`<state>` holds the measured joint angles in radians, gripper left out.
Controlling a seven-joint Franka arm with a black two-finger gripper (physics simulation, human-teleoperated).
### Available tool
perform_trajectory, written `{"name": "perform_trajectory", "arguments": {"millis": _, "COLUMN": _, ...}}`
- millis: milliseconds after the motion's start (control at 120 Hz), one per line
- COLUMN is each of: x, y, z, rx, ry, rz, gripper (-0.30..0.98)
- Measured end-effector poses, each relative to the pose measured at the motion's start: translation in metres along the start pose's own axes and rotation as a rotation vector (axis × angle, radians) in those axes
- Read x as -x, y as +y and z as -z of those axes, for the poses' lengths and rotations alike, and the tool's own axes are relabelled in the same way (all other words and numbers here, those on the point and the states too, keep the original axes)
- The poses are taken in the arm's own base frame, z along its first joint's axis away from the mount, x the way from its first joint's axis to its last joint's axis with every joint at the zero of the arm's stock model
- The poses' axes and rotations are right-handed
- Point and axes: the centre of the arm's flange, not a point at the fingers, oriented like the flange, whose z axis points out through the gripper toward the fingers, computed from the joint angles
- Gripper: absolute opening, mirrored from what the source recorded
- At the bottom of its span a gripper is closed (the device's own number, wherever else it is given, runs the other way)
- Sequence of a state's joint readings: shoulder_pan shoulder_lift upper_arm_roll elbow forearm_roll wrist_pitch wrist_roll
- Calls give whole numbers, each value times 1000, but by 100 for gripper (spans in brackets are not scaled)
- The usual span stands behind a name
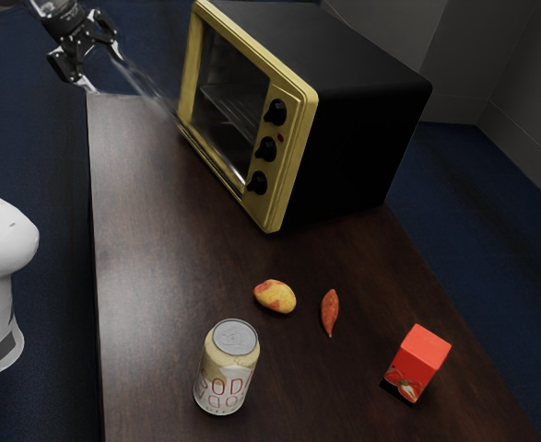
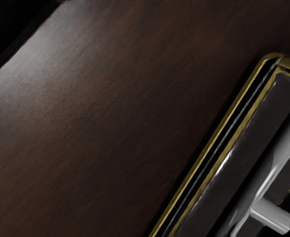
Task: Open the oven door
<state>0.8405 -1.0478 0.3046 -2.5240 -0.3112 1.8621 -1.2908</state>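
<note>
Your table [image 1: 150, 267] carries the oven [image 1: 362, 69] at the far end in the exterior view, with its yellow front facing the exterior view's left. The door [image 1: 229, 92] is on that front, beside the column of knobs [image 1: 266, 149]. You cannot establish from these views whether the door is fully closed or slightly ajar.

Your gripper [image 1: 102, 72] is above the table's far corner, on the exterior view's left, apart from the oven front. Its fingers stand wide apart and clasp nothing. A pale blurred streak [image 1: 146, 87] runs between the gripper and the lower part of the front; its nature cannot be determined.

The wrist view gives you the silver handle [image 2: 283, 148], a bar carried on a short post [image 2: 270, 217]. Take hold of the bar away from the post, with one finger on each side. Expect a rigid, fairly light door with some hinge resistance. The polished bar is likely to be slippery: close firmly and square to it. Pull gradually and follow the hinge arc; a straight pull may drag the oven or slip off the bar. Treat the window as fragile and keep the fingertips clear of it.

Toward the table's near edge stand the can [image 1: 226, 368] and the carton [image 1: 417, 362]. The potato [image 1: 276, 296] and the smaller sweet potato [image 1: 330, 312] lie between them and the oven, well apart from the door.
</note>
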Motion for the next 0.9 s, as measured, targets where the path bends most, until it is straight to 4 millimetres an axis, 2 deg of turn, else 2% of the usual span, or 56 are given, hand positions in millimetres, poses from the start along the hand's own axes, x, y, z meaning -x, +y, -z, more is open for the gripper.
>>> {"name": "perform_trajectory", "arguments": {"millis": 50, "x": -21, "y": -15, "z": 23, "rx": 32, "ry": -8, "rz": 30, "gripper": 68}}
{"name": "perform_trajectory", "arguments": {"millis": 100, "x": -31, "y": -25, "z": 38, "rx": 47, "ry": -10, "rz": 33, "gripper": 68}}
{"name": "perform_trajectory", "arguments": {"millis": 117, "x": -30, "y": -26, "z": 44, "rx": 51, "ry": -5, "rz": 25, "gripper": 68}}
{"name": "perform_trajectory", "arguments": {"millis": 150, "x": -7, "y": -21, "z": 57, "rx": 56, "ry": 32, "rz": -31, "gripper": 68}}
{"name": "perform_trajectory", "arguments": {"millis": 183, "x": 40, "y": -10, "z": 71, "rx": 60, "ry": 75, "rz": -132, "gripper": 68}}
{"name": "perform_trajectory", "arguments": {"millis": 225, "x": 138, "y": -1, "z": 86, "rx": 56, "ry": 113, "rz": -344, "gripper": 68}}
{"name": "perform_trajectory", "arguments": {"millis": 250, "x": 197, "y": -4, "z": 90, "rx": 51, "ry": 123, "rz": -469, "gripper": 68}}
{"name": "perform_trajectory", "arguments": {"millis": 267, "x": 243, "y": -9, "z": 92, "rx": 48, "ry": 130, "rz": -563, "gripper": 68}}
{"name": "perform_trajectory", "arguments": {"millis": 292, "x": 307, "y": -23, "z": 93, "rx": 41, "ry": 133, "rz": -689, "gripper": 68}}
{"name": "perform_trajectory", "arguments": {"millis": 342, "x": 416, "y": -67, "z": 86, "rx": 15, "ry": 116, "rz": -905, "gripper": 68}}
{"name": "perform_trajectory", "arguments": {"millis": 358, "x": 447, "y": -83, "z": 82, "rx": 1, "ry": 101, "rz": -966, "gripper": 68}}
{"name": "perform_trajectory", "arguments": {"millis": 408, "x": 526, "y": -126, "z": 63, "rx": -89, "ry": 11, "rz": -1140, "gripper": 68}}
{"name": "perform_trajectory", "arguments": {"millis": 450, "x": 568, "y": -145, "z": 43, "rx": -200, "ry": -86, "rz": -1245, "gripper": 68}}
{"name": "perform_trajectory", "arguments": {"millis": 483, "x": 584, "y": -135, "z": 18, "rx": -290, "ry": -146, "rz": -1265, "gripper": 68}}
{"name": "perform_trajectory", "arguments": {"millis": 525, "x": 599, "y": -123, "z": -34, "rx": -384, "ry": -143, "rz": -1243, "gripper": 68}}
{"name": "perform_trajectory", "arguments": {"millis": 558, "x": 609, "y": -125, "z": -71, "rx": -429, "ry": -106, "rz": -1226, "gripper": 69}}
{"name": "perform_trajectory", "arguments": {"millis": 642, "x": 623, "y": -144, "z": -139, "rx": -490, "ry": -7, "rz": -1178, "gripper": 69}}
{"name": "perform_trajectory", "arguments": {"millis": 700, "x": 617, "y": -149, "z": -168, "rx": -543, "ry": 27, "rz": -1103, "gripper": 69}}
{"name": "perform_trajectory", "arguments": {"millis": 767, "x": 593, "y": -145, "z": -194, "rx": -596, "ry": 82, "rz": -1005, "gripper": 69}}
{"name": "perform_trajectory", "arguments": {"millis": 808, "x": 579, "y": -128, "z": -202, "rx": -601, "ry": 105, "rz": -929, "gripper": 69}}
{"name": "perform_trajectory", "arguments": {"millis": 900, "x": 550, "y": -76, "z": -214, "rx": -579, "ry": 151, "rz": -751, "gripper": 69}}
